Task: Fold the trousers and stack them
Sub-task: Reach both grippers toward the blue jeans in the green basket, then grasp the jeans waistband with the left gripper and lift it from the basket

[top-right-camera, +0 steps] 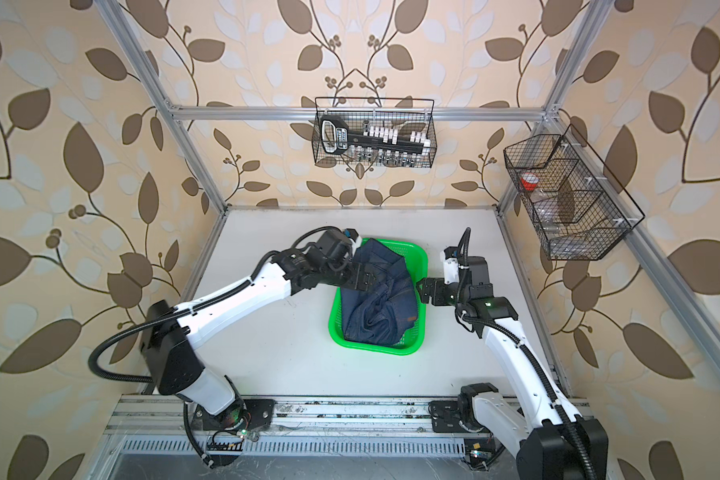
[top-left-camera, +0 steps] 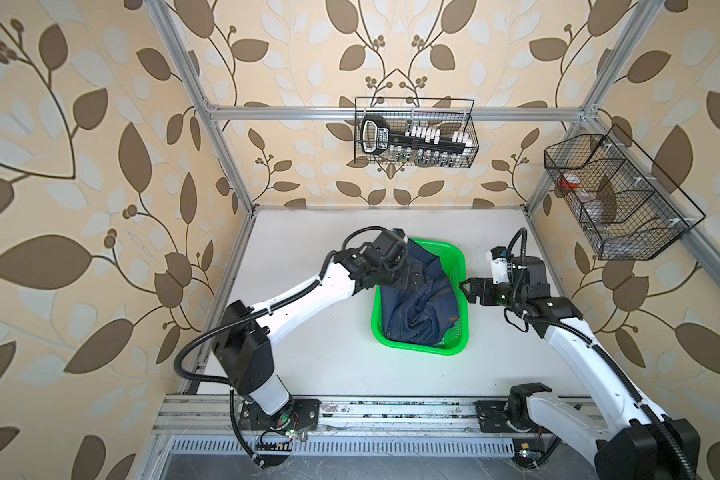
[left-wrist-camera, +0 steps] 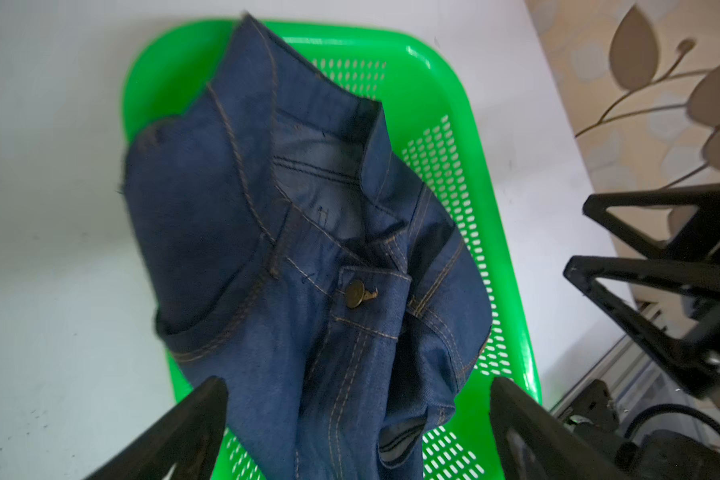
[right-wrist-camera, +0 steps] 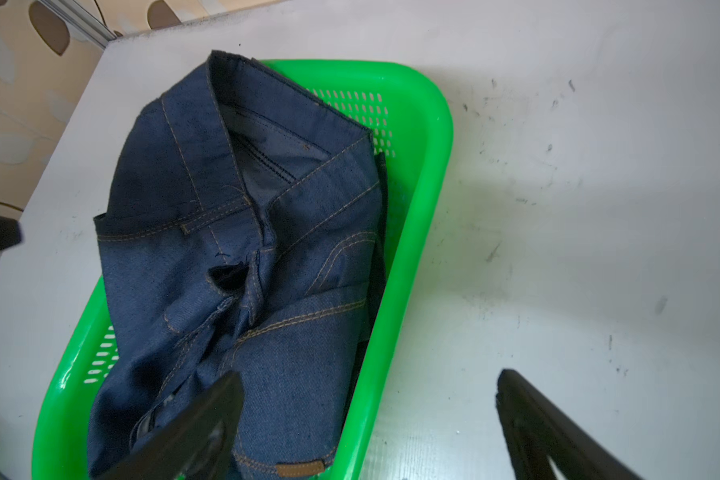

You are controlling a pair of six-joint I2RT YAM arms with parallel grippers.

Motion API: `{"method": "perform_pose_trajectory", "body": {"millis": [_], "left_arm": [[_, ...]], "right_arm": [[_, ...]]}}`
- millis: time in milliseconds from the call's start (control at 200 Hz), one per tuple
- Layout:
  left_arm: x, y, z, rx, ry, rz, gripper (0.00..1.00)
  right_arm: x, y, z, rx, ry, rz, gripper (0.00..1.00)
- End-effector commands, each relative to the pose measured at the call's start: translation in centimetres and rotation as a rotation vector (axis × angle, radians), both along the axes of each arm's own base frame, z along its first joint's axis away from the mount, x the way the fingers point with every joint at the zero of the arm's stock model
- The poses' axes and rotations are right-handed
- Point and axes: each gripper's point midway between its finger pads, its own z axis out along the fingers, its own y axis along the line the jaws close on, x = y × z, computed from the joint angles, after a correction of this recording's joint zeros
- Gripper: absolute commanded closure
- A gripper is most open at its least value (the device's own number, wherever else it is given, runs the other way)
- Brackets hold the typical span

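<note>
Your left pincer (top-left-camera: pixel 410 279) hovered, jaws apart, over crumpled navy jeans (top-left-camera: pixel 420 307) in the green basket (top-left-camera: pixel 420 350). Your right pincer (top-left-camera: pixel 465 291), likewise spread wide, hung just beside the basket's rim.

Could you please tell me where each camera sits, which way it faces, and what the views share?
Top views: high above the base rail, looking down at the white table; both arms, left tool and right tool show.
Left wrist: on the left arm, looking past its open fingers at the jeans in the green basket; the right tool shows.
Right wrist: on the right arm, looking down over the basket; its open fingers show.
Shared: all views show the jeans in the basket.
</note>
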Motion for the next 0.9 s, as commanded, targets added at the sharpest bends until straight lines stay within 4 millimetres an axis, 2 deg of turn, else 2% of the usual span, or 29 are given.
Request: {"method": "perform_pose_trajectory", "body": {"millis": [0,165,280,375,460,580,655,845,895], "left_arm": [[0.1,-1.3,-1.6,0.09,0.002,0.007,0.01],[0.6,-3.3,-4.7,0.157,0.017,-0.003,0.01],[0.5,-4.5,-7.7,0.19,0.055,-0.02,0.01],[0.2,-5.0,-10.3,0.227,0.089,-0.034,0.01],[0.1,-5.4,-11.9,0.236,0.114,-0.051,0.03],[-0.2,-5.5,-13.4,0.259,0.141,-0.076,0.29],[-0.5,-5.7,-13.1,0.246,0.15,-0.099,0.47],[-0.6,-5.8,-9.1,0.195,0.121,-0.123,0.89],[-0.6,-5.7,-7.9,0.189,0.108,-0.126,0.96]], "right_arm": [[-0.3,0.9,0.1,0.068,0.038,0.035,0.06],[-0.7,1.3,-1.0,0.096,0.08,0.055,0.08],[-1.1,1.3,-1.8,0.11,0.106,0.053,0.1],[-1.1,1.1,-2.3,0.116,0.125,0.043,0.13],[-0.9,1.0,-2.8,0.117,0.137,0.038,0.15],[-0.2,0.6,-3.5,0.104,0.15,0.014,0.22],[0.2,0.2,-4.3,0.089,0.165,-0.011,0.25],[2.0,-0.2,-5.4,0.044,0.163,-0.073,0.4],[2.4,0.0,-5.7,0.027,0.162,-0.08,0.42]]}}
